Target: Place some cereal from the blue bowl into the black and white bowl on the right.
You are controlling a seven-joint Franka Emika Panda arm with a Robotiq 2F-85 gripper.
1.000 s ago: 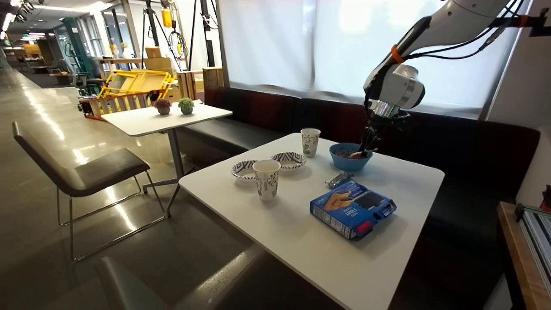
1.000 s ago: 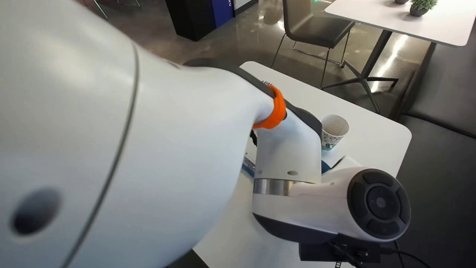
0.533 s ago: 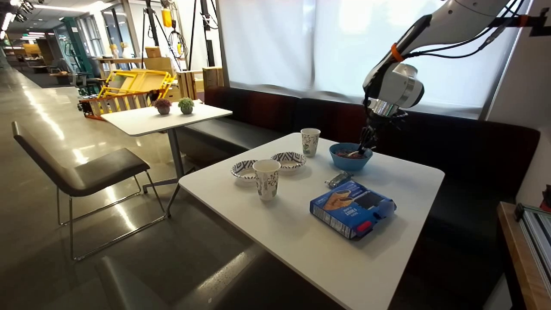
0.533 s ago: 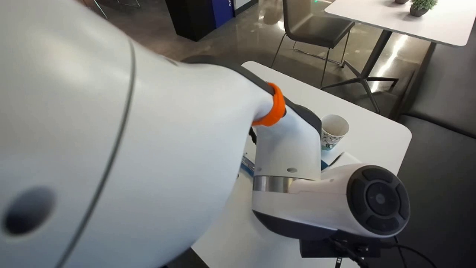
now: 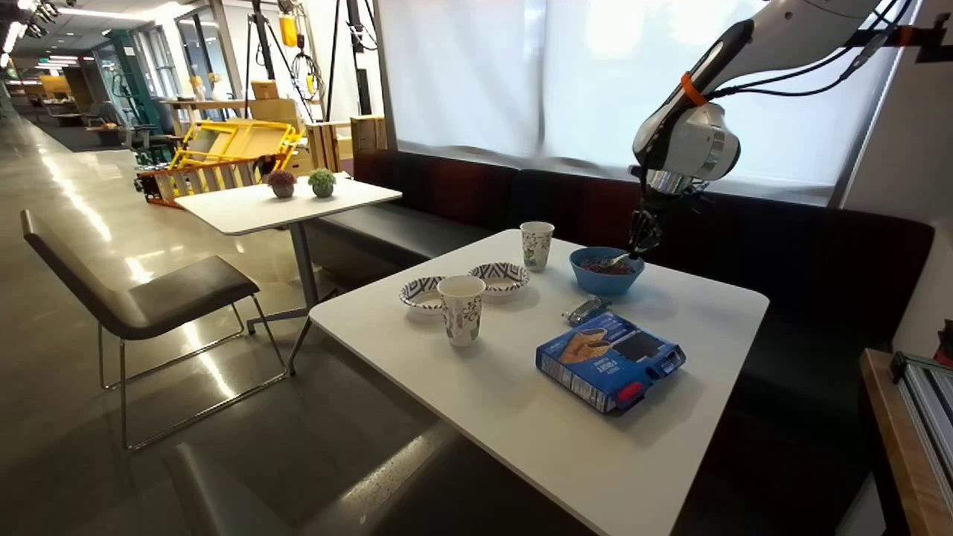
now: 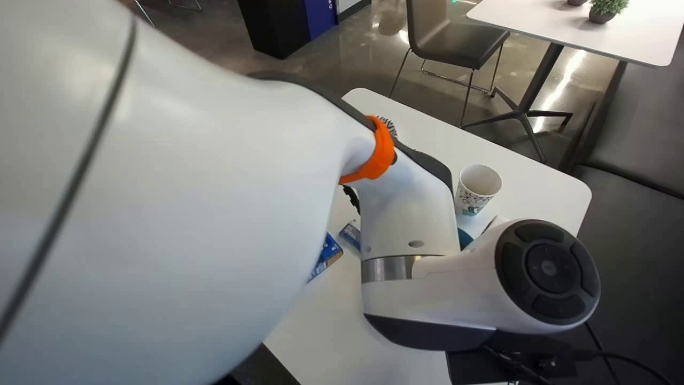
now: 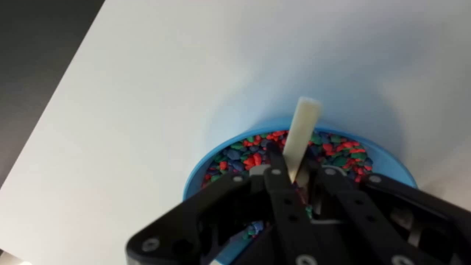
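The blue bowl (image 5: 604,282) holds red, green and dark blue cereal bits. It also fills the lower middle of the wrist view (image 7: 390,165). My gripper (image 5: 639,248) is over the bowl's far rim. In the wrist view its fingers (image 7: 291,152) are closed around the pale flat handle of a utensil (image 7: 302,129). The utensil (image 5: 615,260) slants down into the bowl; its far end is hard to make out. Two black and white patterned bowls stand side by side, one nearer the blue bowl (image 5: 485,272) and one farther left (image 5: 414,287). Their insides show no cereal.
Paper cups stand behind the patterned bowls (image 5: 536,246) and in front of them (image 5: 461,316). A blue printed box (image 5: 607,361) and a silver-wrapped bar (image 5: 587,310) lie in front of the blue bowl. A dark bench back (image 5: 782,253) runs behind the table (image 5: 514,417).
My gripper has risen slightly and turned more upright at the blue bowl, and has closed on the utensil. The utensil has lifted a little with it. The bowls, cups and box have not moved.
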